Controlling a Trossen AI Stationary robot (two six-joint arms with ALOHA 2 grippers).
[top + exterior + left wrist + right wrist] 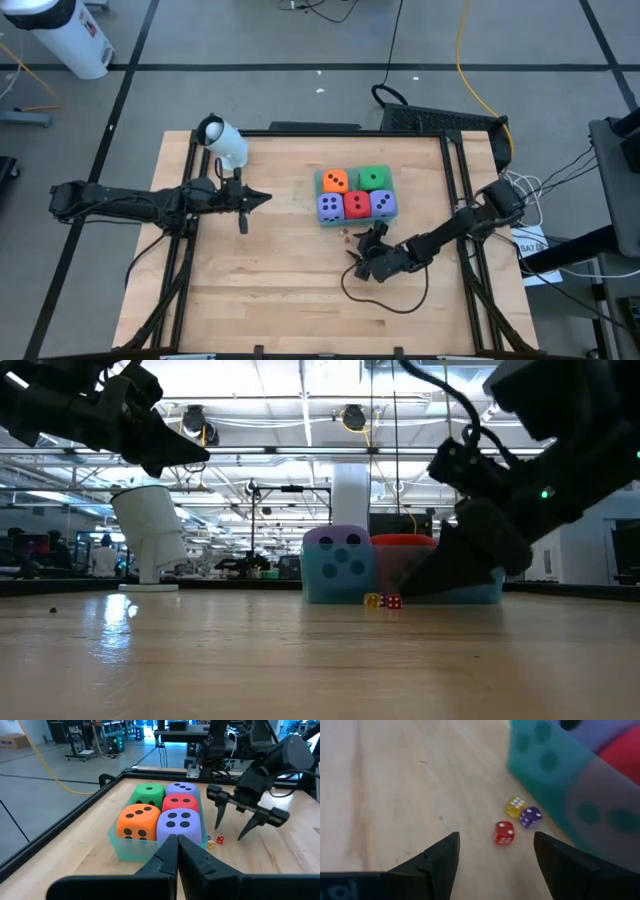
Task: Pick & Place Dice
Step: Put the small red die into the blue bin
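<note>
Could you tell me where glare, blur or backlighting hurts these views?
Low view: the right gripper is a backlit silhouette, and ceiling lights glare off the table. Right wrist view: the teal tray is blurred, while the small red die stays readable. High view: evenly lit.

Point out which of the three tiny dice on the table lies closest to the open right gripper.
The small red die. It lies nearest the right gripper, ahead of its open fingers, while the yellow die and the purple die sit beyond it, beside the teal tray.
</note>
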